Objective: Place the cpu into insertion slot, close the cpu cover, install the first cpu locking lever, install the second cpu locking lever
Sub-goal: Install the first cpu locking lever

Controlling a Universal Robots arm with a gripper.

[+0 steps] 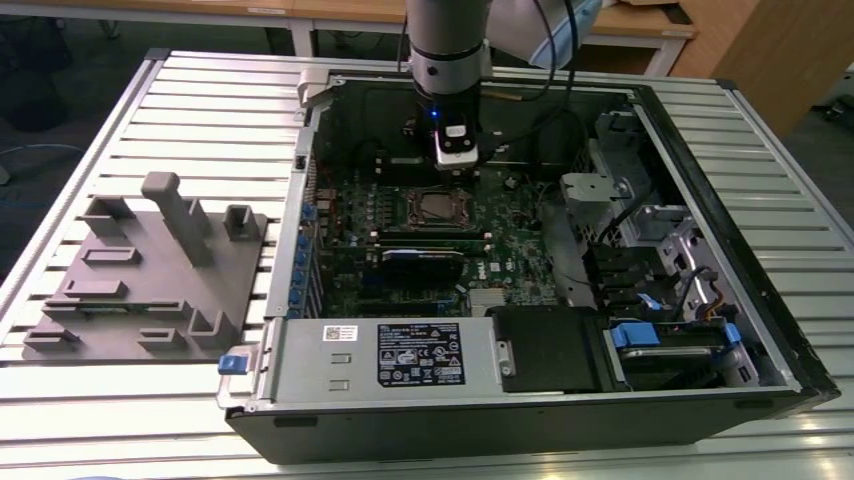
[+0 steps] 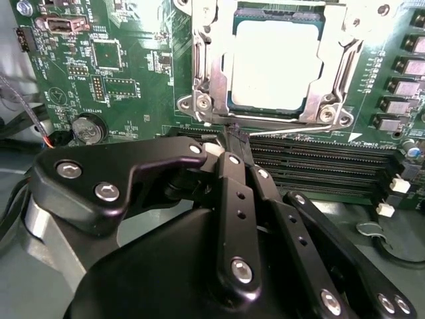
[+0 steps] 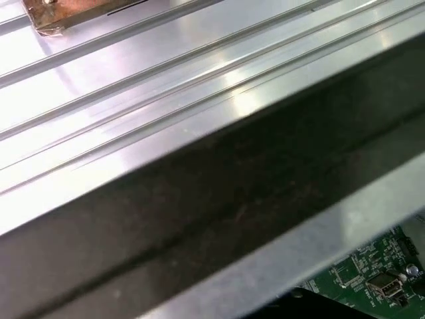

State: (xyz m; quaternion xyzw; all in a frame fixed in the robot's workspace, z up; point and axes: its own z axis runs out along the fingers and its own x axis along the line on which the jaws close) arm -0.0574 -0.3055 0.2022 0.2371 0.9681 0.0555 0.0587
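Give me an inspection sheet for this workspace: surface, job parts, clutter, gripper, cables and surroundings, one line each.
Surface: slatted metal table carrying an open computer case.
Job's things: cpu lies flat under the closed cpu cover on the green motherboard; lever latching cannot be told.
Clutter: grey fixture block on the table, at the exterior view's left of the case.
Gripper: gripper shut, tips close to one edge of the cover.
Cables: orange and black wires beside the board; black cables along the arm.
Surroundings: wooden desks beyond the table.
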